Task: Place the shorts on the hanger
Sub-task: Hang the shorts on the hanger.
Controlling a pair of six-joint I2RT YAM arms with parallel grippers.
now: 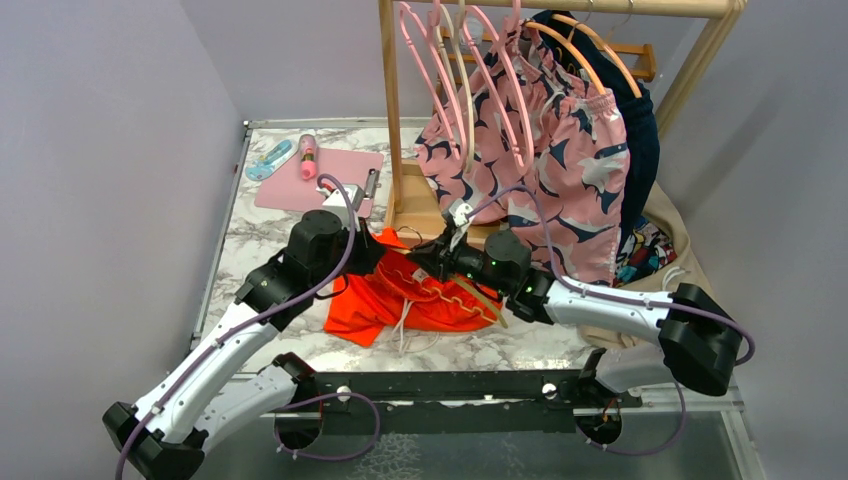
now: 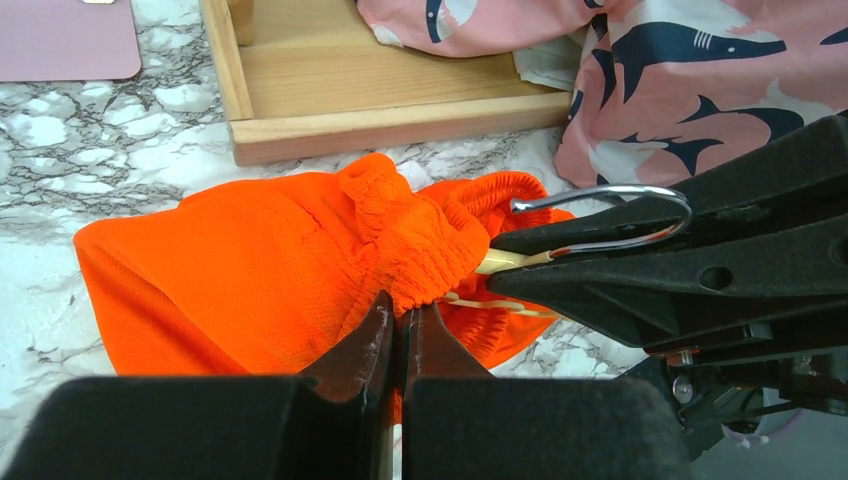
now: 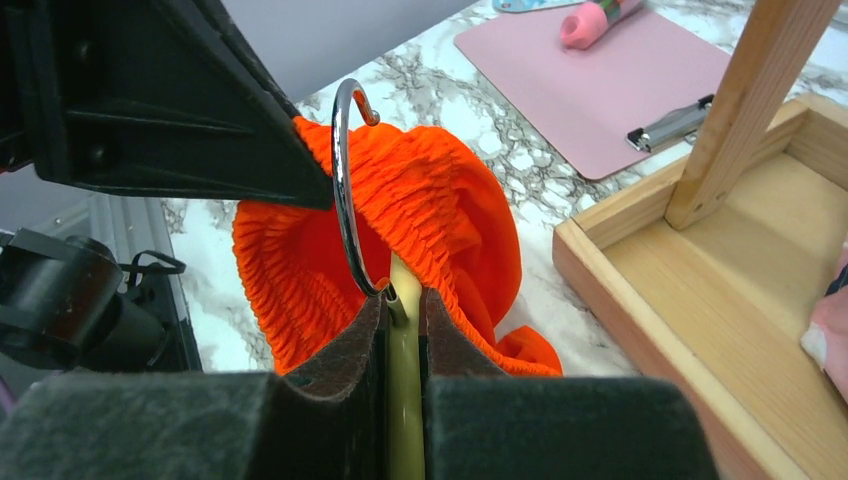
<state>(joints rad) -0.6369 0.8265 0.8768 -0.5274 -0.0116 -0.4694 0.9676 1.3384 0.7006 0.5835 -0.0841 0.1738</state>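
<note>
Fingers first: my left gripper (image 2: 400,318) is pinched shut on a bunched fold of the elastic waistband of the shorts (image 2: 250,270). My right gripper (image 3: 402,305) is closed narrow on the pale-yellow neck of the hanger (image 3: 404,400), just below its metal hook (image 3: 343,180).

Working down from the big things: the marble table (image 1: 260,230) carries the wooden rack (image 1: 390,120), with the shark-print shorts (image 1: 560,170) hanging off it. The orange shorts lie crumpled on the table just in front of the rack's base, between my two arms. The hanger lies low across them, and the overhead view shows one pale arm along the waistband. How much of it is inside the fabric I cannot tell. The white drawstring (image 1: 405,318) trails loose near the front edge.

I judge I'm mid-threading, with the waistband gathered at the hanger's neck but not yet seated on both shoulders. Next I'd hold the right wrist steady and draw the left pinch outward along the hanger arm, stretching the elastic over its end without letting it snap back.
</note>
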